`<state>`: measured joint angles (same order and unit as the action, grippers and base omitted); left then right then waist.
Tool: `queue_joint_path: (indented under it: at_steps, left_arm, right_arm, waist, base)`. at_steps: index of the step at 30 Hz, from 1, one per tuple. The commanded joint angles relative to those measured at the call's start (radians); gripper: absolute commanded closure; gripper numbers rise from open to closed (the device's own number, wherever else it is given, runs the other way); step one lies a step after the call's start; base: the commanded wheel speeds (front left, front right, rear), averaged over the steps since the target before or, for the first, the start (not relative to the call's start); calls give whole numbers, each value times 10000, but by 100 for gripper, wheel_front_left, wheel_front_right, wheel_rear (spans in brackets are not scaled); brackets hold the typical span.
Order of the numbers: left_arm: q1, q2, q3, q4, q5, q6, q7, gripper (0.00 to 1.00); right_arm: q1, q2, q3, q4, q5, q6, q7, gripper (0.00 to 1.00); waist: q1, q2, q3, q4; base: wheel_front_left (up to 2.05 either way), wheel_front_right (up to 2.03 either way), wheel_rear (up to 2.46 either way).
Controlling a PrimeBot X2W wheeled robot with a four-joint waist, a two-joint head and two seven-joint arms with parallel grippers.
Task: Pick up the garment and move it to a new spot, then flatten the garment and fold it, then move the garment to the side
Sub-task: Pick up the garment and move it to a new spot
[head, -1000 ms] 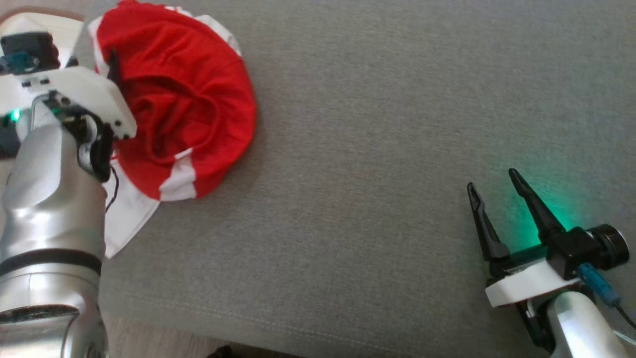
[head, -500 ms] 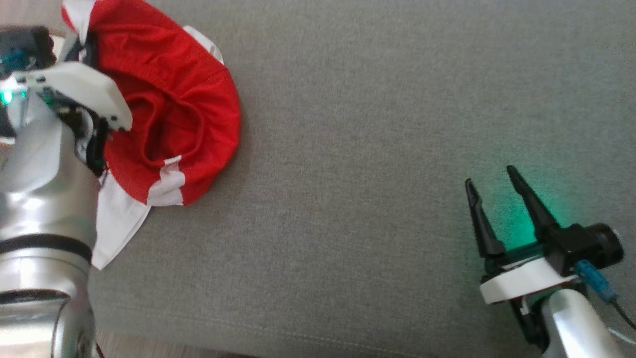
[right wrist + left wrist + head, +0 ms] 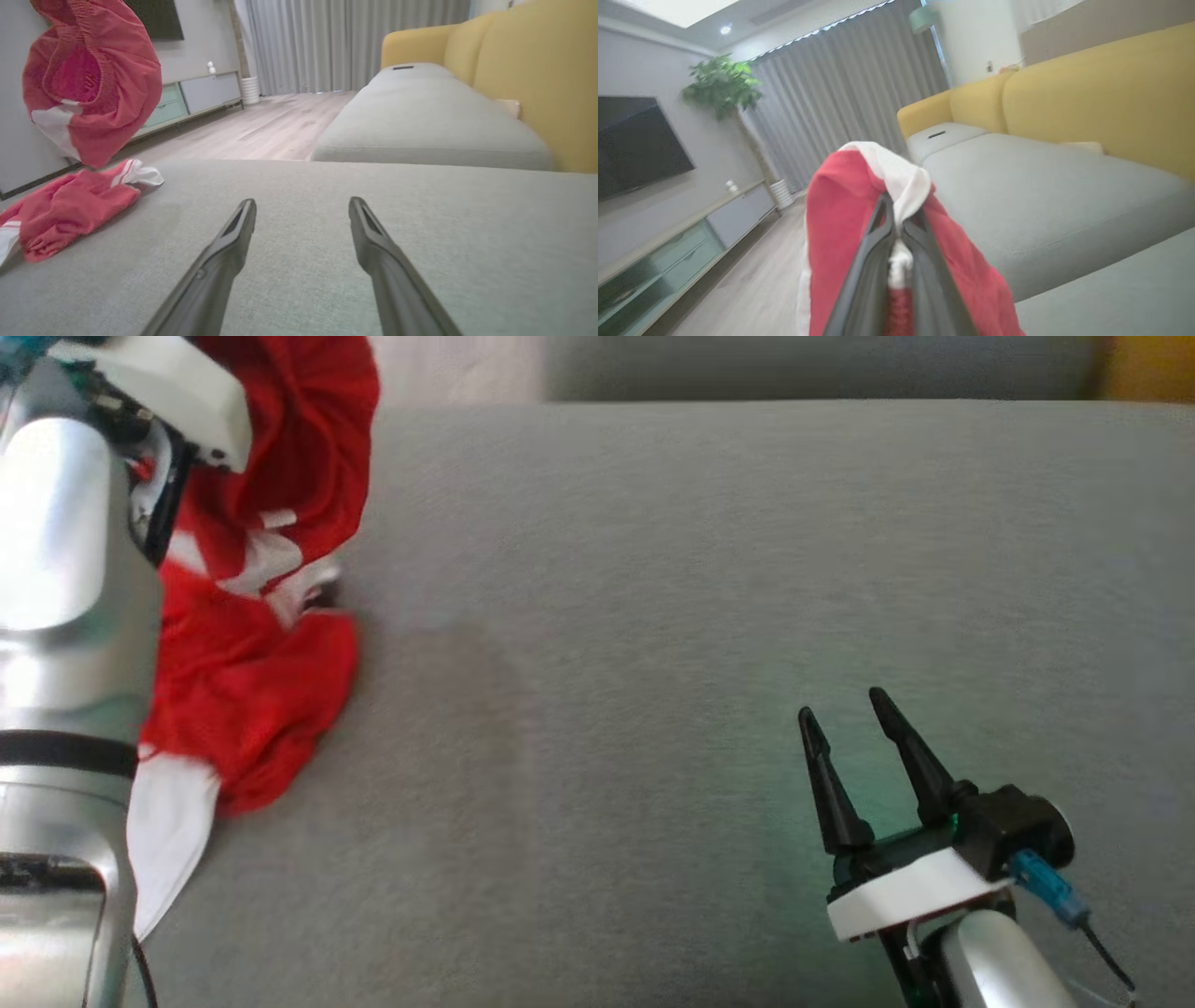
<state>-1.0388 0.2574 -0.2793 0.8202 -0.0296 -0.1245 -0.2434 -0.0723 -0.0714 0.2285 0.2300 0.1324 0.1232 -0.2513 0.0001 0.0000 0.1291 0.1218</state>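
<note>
garment (image 3: 247,709) | red, white panels | crumpled | raised above grey cushion (image 3: 653,663), left edge

**Left gripper (image 3: 900,210) clamped, right gripper (image 3: 840,705) spread**

The silver left forearm (image 3: 56,569) rises along the left edge of the head view, with its white wrist housing (image 3: 159,383) at the top. The left fingers are pressed together on a fold of the garment (image 3: 836,219). The right gripper sits low at the right, its fingers parted and pointing forward, with nothing between them.
</note>
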Motion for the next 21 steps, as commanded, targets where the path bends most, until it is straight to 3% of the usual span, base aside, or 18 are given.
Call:
queue_joint_path:
  at_steps: [1,11,17,21]
  left_arm:
    - [-510,488,-47,-555,-140,-53,99,100]
    - [-161,902,-3029,-2057,-1886,-59,257,100]
    - [139,875,-5369,-2423,-2591,-60,220,100]
    - [639,517,-6819,-2126,-3254,-60,206,100]
  right_arm:
    - [-93,72,279,-315,102,75,-105,0]
    - [-157,191,387,-476,296,75,-105,0]
    - [-247,206,178,-583,320,75,-105,0]
    - [-348,209,91,-708,456,75,-105,0]
  waist:
    - [-1,0,-705,-1209]
    - [-1,0,-501,-3888]
    - [-1,0,194,-4635]
    - [-1,0,714,-4824]
  base:
    - [0,0,0]
    - [0,0,0]
    - [0,0,0]
    - [0,0,0]
